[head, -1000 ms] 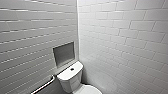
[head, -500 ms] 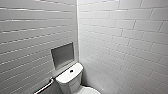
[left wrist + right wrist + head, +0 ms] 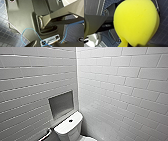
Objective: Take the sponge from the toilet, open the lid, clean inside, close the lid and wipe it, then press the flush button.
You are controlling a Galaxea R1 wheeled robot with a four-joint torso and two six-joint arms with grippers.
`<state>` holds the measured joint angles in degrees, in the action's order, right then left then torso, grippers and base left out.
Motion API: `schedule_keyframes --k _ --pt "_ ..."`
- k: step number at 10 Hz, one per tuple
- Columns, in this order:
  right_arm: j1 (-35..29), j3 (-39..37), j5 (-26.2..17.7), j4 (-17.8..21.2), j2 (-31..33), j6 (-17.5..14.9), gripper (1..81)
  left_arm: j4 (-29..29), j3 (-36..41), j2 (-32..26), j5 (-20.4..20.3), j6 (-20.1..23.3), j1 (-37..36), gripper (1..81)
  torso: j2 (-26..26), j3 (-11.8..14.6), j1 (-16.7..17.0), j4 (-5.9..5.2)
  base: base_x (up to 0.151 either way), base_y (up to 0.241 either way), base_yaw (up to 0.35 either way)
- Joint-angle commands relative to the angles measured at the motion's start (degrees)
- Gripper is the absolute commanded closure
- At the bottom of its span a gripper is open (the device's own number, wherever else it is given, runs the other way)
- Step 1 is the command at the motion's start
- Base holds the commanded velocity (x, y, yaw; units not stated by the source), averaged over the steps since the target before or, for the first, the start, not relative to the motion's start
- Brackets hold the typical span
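Note:
The white toilet (image 3: 68,129) stands in the corner of the tiled room, low in the head view, with its rectangular tank top facing me. The dark round flush button (image 3: 70,120) sits in the middle of that top. A white sliver of the bowl end (image 3: 87,138) shows at the lower edge; I cannot tell how the lid stands. The bright yellow sponge (image 3: 136,22) bulges large in the right wrist view, squeezed in my right gripper (image 3: 131,44), which is shut on it. My left gripper (image 3: 43,45) is open and holds nothing, hanging over my own base.
A recessed grey niche (image 3: 61,104) is set in the left wall above the tank. A metal grab bar (image 3: 45,135) runs along that wall beside the toilet. White tiled walls meet in a corner (image 3: 77,84). The floor (image 3: 5,37) is dark small tile.

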<state>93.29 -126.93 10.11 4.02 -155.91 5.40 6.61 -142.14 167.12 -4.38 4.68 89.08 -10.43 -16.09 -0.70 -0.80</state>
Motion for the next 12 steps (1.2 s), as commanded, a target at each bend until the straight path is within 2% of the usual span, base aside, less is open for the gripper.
schedule_keyframes --k 1,11,12 --pt "-1.22 0.64 -3.42 0.02 1.01 -0.21 81.1 0.08 1.08 -0.47 3.23 0.5 -1.49 1.0 0.0 0.0 0.0 0.0 0.111 0.0 0.0" --pt "-1.31 0.38 -3.43 -0.15 1.01 -0.21 81.1 0.16 1.43 -0.64 3.32 0.5 -1.49 1.0 0.0 0.0 0.0 0.0 0.111 0.0 0.0" --pt "-1.22 0.9 -3.34 -0.24 1.18 -0.21 81.1 0.16 1.51 -0.73 3.41 0.5 -1.49 1.0 0.0 0.0 0.0 0.0 0.0 0.0 0.0"
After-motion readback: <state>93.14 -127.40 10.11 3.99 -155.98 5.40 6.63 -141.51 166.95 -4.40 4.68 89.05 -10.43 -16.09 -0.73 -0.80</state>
